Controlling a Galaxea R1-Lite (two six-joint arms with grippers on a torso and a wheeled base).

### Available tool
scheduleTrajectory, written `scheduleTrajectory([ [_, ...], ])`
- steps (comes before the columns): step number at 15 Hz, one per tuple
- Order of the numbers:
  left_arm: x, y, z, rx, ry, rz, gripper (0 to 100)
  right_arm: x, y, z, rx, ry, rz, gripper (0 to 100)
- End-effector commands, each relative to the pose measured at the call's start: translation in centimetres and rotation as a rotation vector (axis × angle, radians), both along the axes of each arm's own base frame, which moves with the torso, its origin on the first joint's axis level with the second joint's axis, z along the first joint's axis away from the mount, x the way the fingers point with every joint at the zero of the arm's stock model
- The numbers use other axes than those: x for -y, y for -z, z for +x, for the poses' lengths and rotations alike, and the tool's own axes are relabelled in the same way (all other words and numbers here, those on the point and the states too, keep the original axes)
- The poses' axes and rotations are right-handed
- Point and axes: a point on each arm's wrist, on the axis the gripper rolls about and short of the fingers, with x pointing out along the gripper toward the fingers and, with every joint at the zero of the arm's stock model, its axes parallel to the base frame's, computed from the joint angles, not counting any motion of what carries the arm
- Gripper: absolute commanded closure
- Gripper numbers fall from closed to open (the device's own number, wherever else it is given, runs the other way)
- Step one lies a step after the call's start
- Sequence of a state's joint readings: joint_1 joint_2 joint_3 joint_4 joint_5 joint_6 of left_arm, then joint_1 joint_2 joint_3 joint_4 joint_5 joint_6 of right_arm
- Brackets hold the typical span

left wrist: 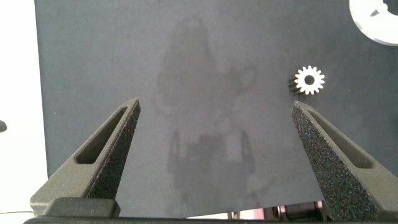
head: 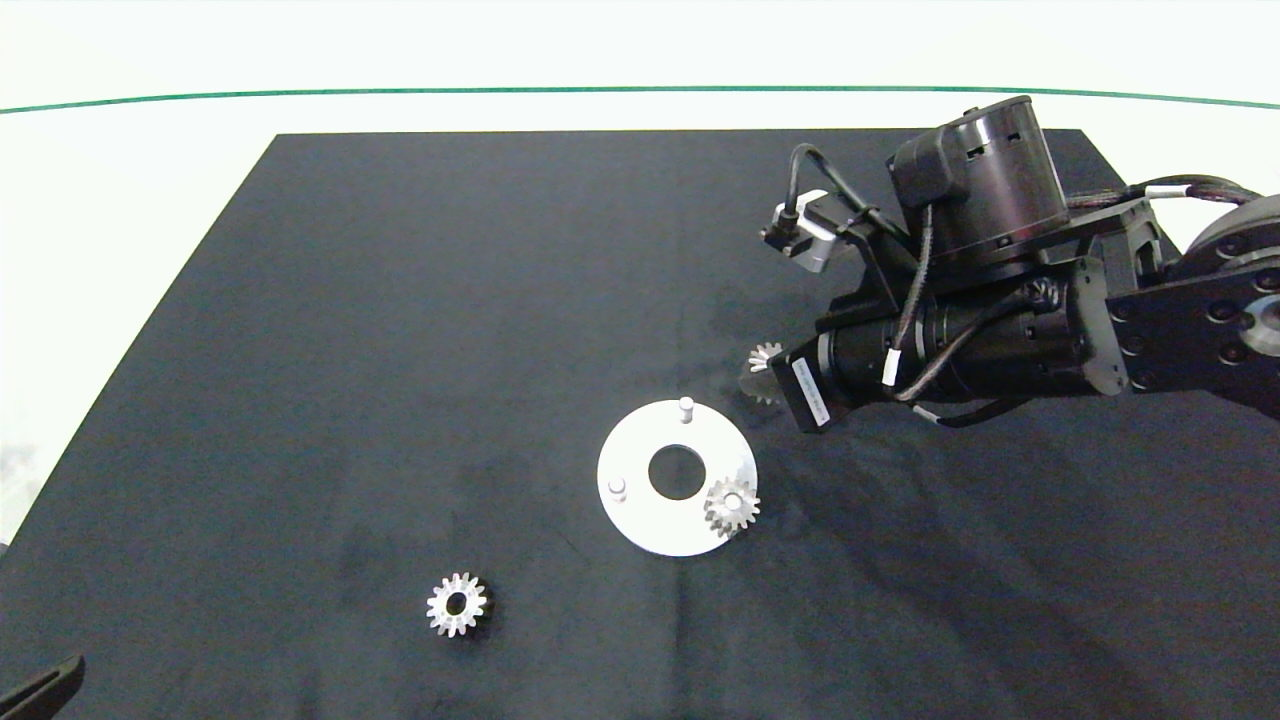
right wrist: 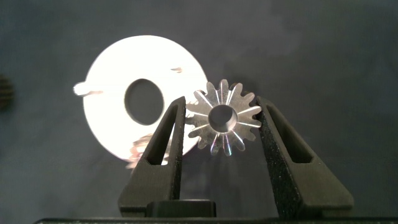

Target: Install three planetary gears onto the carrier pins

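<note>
The white carrier disc [head: 640, 515] lies mid-table with two bare pins [head: 686, 406] [head: 617, 488]. One planetary gear [head: 731, 507] sits on the disc's right-hand pin. My right gripper [right wrist: 222, 107] is shut on a second gear [right wrist: 224, 119], holding it by its teeth just above and to the right of the disc [right wrist: 109, 118]; the head view shows that gear [head: 765, 372] near the far pin. A third gear [head: 456, 604] lies flat on the mat, front left of the disc. My left gripper [left wrist: 214, 107] hangs open over bare mat, with this gear [left wrist: 309, 80] ahead of its right-hand finger.
A black mat [head: 400, 350] covers the table; white table surface borders it at the left and far side. The right arm's dark wrist [head: 960, 330] hangs over the mat right of the disc. The left arm shows only as a dark tip [head: 40, 690] at the front left corner.
</note>
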State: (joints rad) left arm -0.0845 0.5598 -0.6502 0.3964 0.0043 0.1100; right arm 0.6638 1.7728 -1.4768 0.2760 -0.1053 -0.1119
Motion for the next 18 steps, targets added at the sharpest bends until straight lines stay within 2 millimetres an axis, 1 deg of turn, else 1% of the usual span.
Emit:
scheduleTrajectory([
  [1, 0.0, 0.0, 0.1, -0.008, 0.0, 0.001, 0, -0.9, 0.3, -0.3, -0.003, -0.019, -0.011, 87],
  [4, 0.0, 0.0, 0.2, -0.008, 0.001, 0.001, 0, -1.7, 0.9, 0.2, 0.001, -0.018, -0.042, 87],
  [8, 0.0, -0.2, 0.3, 0.004, 0.0, 0.0, 0, -2.7, 1.2, 1.3, 0.011, -0.016, -0.048, 87],
  [11, 0.0, -0.2, 0.3, 0.004, 0.0, 0.0, 0, -3.3, 1.4, 1.0, 0.011, -0.034, -0.052, 87],
  [13, 0.0, -0.2, 0.3, 0.004, 0.0, 0.0, 0, -3.7, 2.0, 1.3, -0.001, -0.038, -0.06, 87],
  [15, 0.0, -0.2, 0.3, 0.004, 0.0, 0.0, 0, -3.9, 2.1, 1.1, 0.001, -0.042, -0.064, 87],
  [18, 0.0, -0.2, 0.3, 0.01, 0.0, 0.0, 0, -4.1, 2.6, 1.6, -0.007, -0.036, -0.072, 87],
])
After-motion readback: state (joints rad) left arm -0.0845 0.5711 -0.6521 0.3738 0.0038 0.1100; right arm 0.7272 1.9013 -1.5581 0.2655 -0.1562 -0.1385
